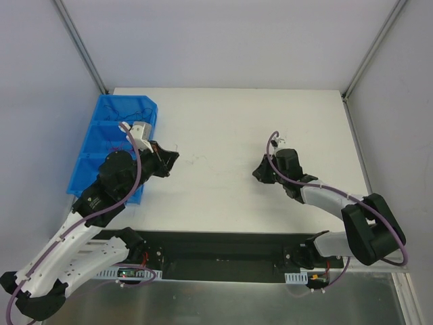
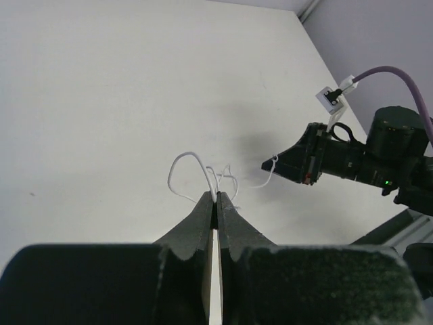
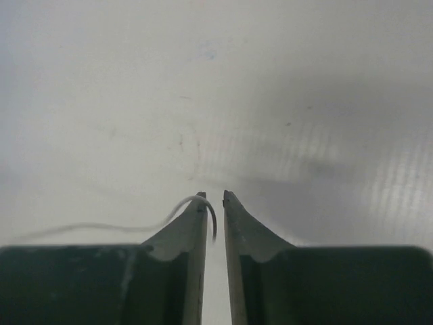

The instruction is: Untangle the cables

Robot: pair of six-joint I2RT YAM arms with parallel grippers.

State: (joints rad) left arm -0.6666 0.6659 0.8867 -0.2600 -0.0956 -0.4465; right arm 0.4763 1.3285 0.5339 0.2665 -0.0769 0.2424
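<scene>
Pinching the cables (image 2: 215, 177) at its closed tips, our left claw (image 2: 216, 196); one strand (image 3: 177, 208) hooks over our barely parted right claw (image 3: 214, 197).

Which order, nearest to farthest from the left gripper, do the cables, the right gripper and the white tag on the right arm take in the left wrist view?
1. cables: pinched at the tips of the left gripper.
2. right gripper: ahead, off to the right.
3. white tag: beyond that gripper, upper right.
</scene>
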